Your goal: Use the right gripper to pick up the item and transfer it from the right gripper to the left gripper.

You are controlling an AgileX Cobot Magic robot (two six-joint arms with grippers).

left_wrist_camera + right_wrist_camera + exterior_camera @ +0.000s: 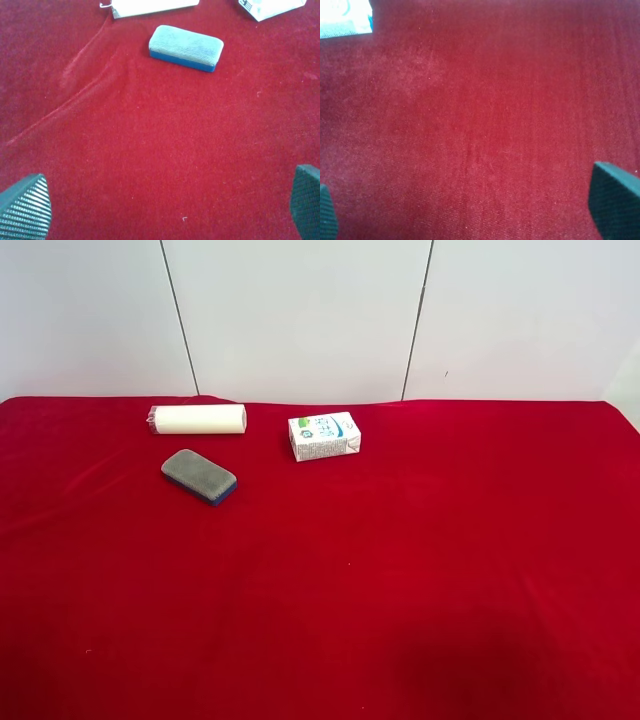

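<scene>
Upper left of the high view: the item (199,476) flat on the red cloth (420,570), just below the cream cylinder (198,420). Right gripper (470,210) wide, empty (left gripper (170,205) likewise). Risk: clipping the cylinder on approach.

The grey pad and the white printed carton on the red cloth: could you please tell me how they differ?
The grey pad is a low, flat slab with rounded corners; the white printed carton is a taller, sharp-edged box. The pad has a plain grey top over a thin blue base, while the carton is white with small print and green-blue graphics. In the exterior high view the pad lies nearer the camera and further left than the carton. Both rest untouched on the red cloth.
</scene>
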